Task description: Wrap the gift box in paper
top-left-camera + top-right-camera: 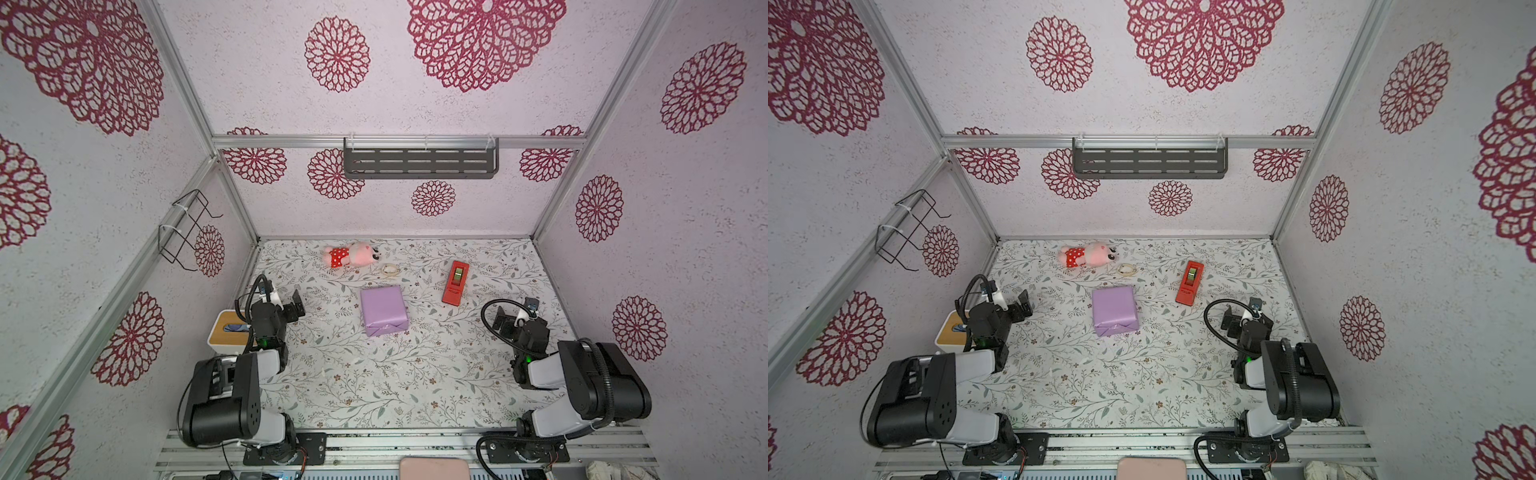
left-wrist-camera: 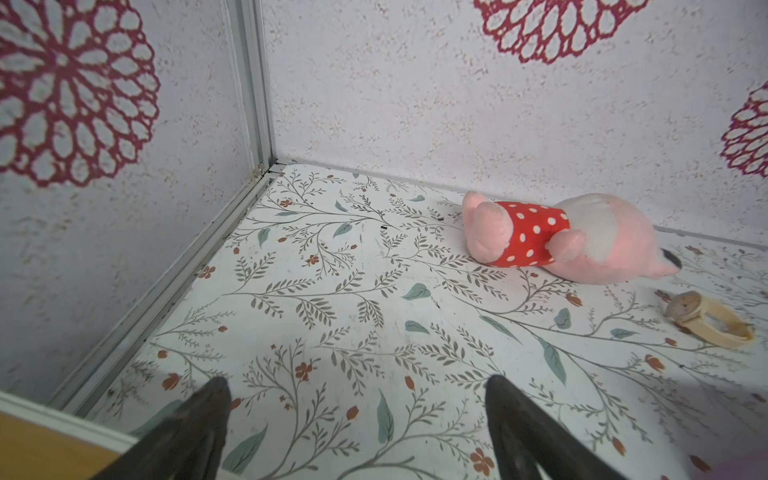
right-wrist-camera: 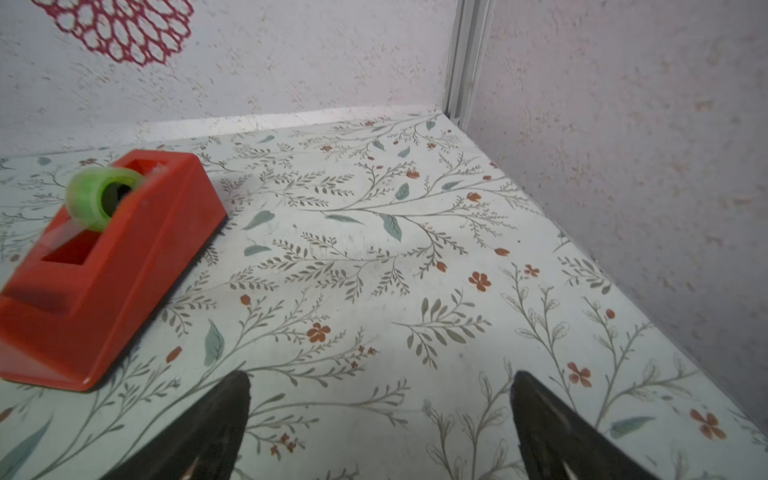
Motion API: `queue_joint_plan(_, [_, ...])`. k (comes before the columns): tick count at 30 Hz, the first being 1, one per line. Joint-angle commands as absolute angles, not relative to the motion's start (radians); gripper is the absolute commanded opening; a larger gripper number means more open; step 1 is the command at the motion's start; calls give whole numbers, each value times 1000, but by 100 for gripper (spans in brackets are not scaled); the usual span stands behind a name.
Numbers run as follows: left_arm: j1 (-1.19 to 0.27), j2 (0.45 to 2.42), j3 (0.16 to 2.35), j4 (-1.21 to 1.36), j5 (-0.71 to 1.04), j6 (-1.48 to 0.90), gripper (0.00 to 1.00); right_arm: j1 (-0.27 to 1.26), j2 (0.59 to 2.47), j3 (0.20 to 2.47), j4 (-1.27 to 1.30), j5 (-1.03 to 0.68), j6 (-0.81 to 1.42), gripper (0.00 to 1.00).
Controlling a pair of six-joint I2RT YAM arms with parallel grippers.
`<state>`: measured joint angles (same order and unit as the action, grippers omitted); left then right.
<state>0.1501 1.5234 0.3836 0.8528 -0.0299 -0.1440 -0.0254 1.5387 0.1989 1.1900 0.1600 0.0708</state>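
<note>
The paper (image 1: 382,309) (image 1: 1114,309), lilac side out, is folded round a box shape in the middle of the table, with folded flaps on its near end. The gift box is hidden inside it. My left gripper (image 1: 294,308) (image 1: 1019,307) hovers well to the left of the parcel, open and empty. The left wrist view shows only floral tabletop between that gripper's (image 2: 356,380) fingertips. My right gripper (image 1: 515,313) (image 1: 1241,313) stands far right of the parcel, open too, and in the right wrist view this gripper (image 3: 380,374) has bare tabletop between its fingers.
A red tape dispenser (image 1: 456,282) (image 3: 104,266) lies behind and right of the parcel. A pink plush toy (image 1: 353,254) (image 2: 561,237) and a beige watch (image 1: 390,270) (image 2: 706,322) lie near the back wall. A white tissue box (image 1: 226,328) stands beside the left arm.
</note>
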Motion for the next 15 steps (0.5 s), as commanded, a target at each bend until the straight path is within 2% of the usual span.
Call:
queue_joint_plan(1, [145,1527,434,799,-32,-118,97,-23,1527,223,1247,137,60,99])
queue_joint_plan(3, [154,1556,426,877,-62,-134,97,-23,1531,222,1254,134,60,99])
queue_joint_plan(15, [153,1549,425,864,-69,-135,97,-13,1532,252,1203,97,31,99])
